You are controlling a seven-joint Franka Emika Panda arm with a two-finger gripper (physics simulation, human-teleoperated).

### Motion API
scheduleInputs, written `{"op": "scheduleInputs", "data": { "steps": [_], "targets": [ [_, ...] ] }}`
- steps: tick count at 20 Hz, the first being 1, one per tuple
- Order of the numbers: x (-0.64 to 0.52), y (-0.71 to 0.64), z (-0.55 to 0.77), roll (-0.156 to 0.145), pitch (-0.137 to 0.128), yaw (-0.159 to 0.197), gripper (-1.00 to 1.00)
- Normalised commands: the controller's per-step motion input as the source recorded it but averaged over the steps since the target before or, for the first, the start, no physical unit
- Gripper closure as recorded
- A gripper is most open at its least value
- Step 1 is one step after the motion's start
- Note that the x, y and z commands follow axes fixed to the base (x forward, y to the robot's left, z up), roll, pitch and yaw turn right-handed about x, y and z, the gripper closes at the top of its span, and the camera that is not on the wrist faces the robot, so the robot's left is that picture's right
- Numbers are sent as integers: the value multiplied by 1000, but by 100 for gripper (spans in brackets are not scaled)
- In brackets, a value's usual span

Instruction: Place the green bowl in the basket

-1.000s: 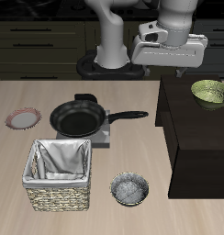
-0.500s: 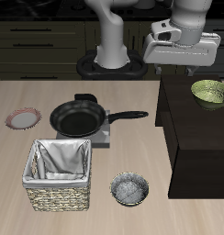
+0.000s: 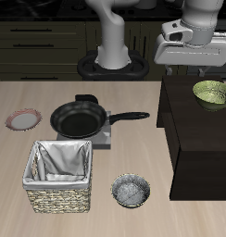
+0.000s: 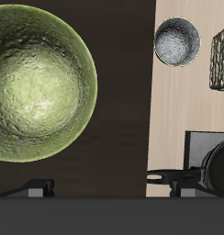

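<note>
The green bowl sits upright on a dark raised cabinet top at the table's side; in the wrist view it shows large and close. My gripper hangs above and slightly behind it, open and empty, with the fingertips spread wide apart. The wicker basket with its grey cloth lining stands near the table's front edge, far from the gripper; only its corner shows in the wrist view.
A grey-blue speckled bowl sits beside the basket near the front edge. A black frying pan rests on a small burner at mid-table, its handle pointing toward the cabinet. A pinkish-rimmed plate lies at the far side.
My gripper has moved sideways toward the spot above the green bowl and a little higher. The fingers stay open. Nothing on the table has moved.
</note>
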Motion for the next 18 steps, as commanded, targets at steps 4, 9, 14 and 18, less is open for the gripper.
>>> {"op": "scheduleInputs", "data": {
  "steps": [4,9,14,18],
  "targets": [
    [229,47,94,-42,-17,-22,-100],
    [136,29,26,-25,10,-17,-100],
    [71,164,-21,14,-3,12,-100],
    [112,156,56,12,-4,6,-100]
  ]
}}
